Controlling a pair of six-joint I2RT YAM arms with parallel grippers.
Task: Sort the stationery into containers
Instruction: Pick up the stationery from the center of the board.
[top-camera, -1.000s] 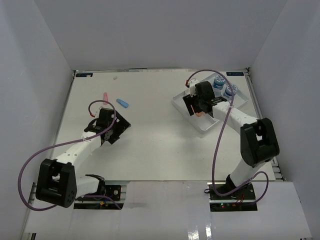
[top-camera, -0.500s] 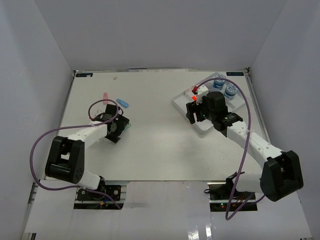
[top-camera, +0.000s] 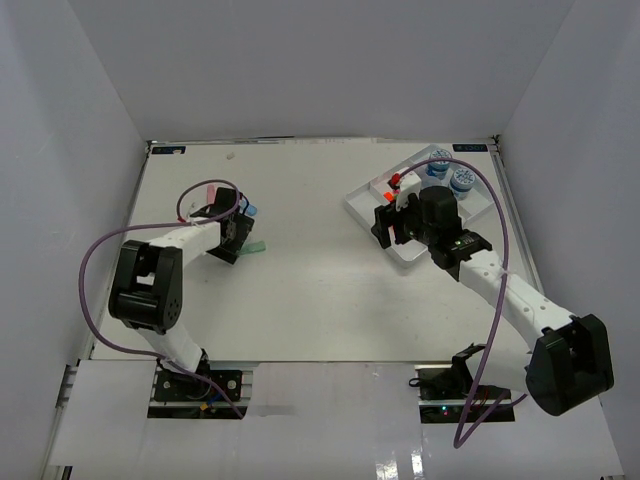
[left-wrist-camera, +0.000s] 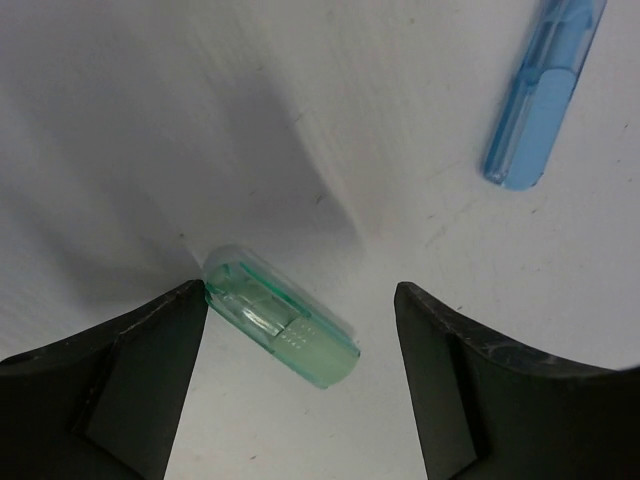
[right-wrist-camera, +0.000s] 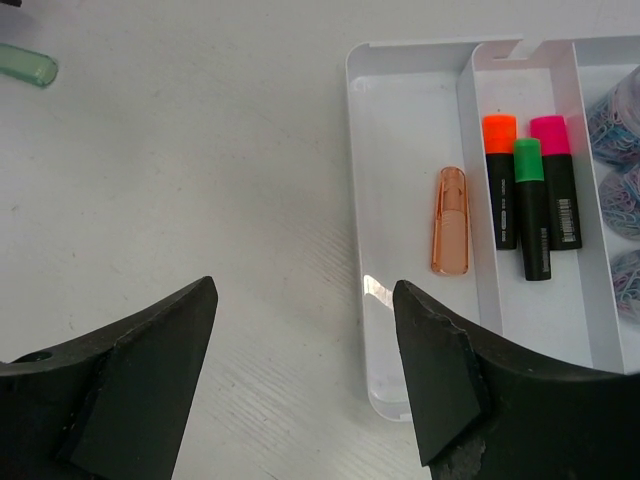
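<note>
A pale green translucent marker (left-wrist-camera: 282, 328) lies on the table between the open fingers of my left gripper (left-wrist-camera: 300, 300), its rounded end against the left finger. From above, the marker (top-camera: 258, 247) pokes out just right of that gripper (top-camera: 243, 239). My right gripper (right-wrist-camera: 305, 300) hangs open and empty over the table beside the white tray's (right-wrist-camera: 357, 150) left wall. An orange translucent marker (right-wrist-camera: 450, 220) lies in the leftmost compartment. Orange (right-wrist-camera: 500, 180), green (right-wrist-camera: 531, 205) and pink (right-wrist-camera: 556, 180) capped markers fill the adjoining one. Patterned jars (right-wrist-camera: 615, 120) sit at the far right.
A blue translucent marker (left-wrist-camera: 545, 95) lies just beyond the green one, and a pink marker (top-camera: 210, 190) lies farther back left. The tray (top-camera: 415, 250) stands at the back right, three jars (top-camera: 449, 174) in its far end. White walls enclose the table.
My left gripper has reached forward over the green marker and its jaws have narrowed a little. My right gripper has risen and turned a little, still by the tray, where the orange marker lies.
</note>
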